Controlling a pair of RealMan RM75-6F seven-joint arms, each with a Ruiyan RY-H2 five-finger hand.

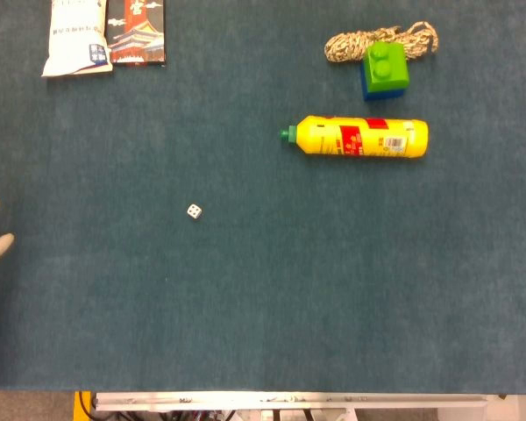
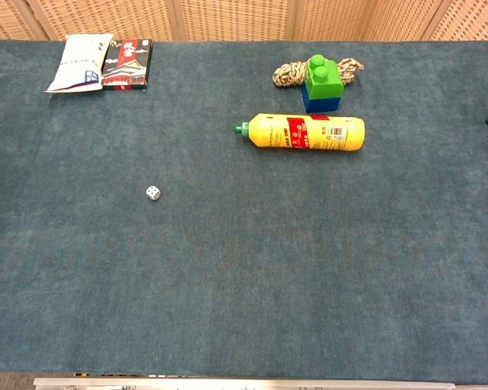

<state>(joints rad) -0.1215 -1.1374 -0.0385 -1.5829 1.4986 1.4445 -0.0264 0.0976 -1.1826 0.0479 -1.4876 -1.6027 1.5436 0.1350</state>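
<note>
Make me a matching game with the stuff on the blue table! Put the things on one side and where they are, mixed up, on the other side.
Things:
1. small white dice
2. yellow plastic bottle with green cap
3. green and blue toy brick
4. white paper packet

Places:
A. at the far left corner, beside a dark red packet
B. against the coiled beige rope
C. alone near the middle of the blue cloth table
D. lying on its side, just nearer than the brick

Pairs: 1-C, 2-D, 3-B, 4-A
</note>
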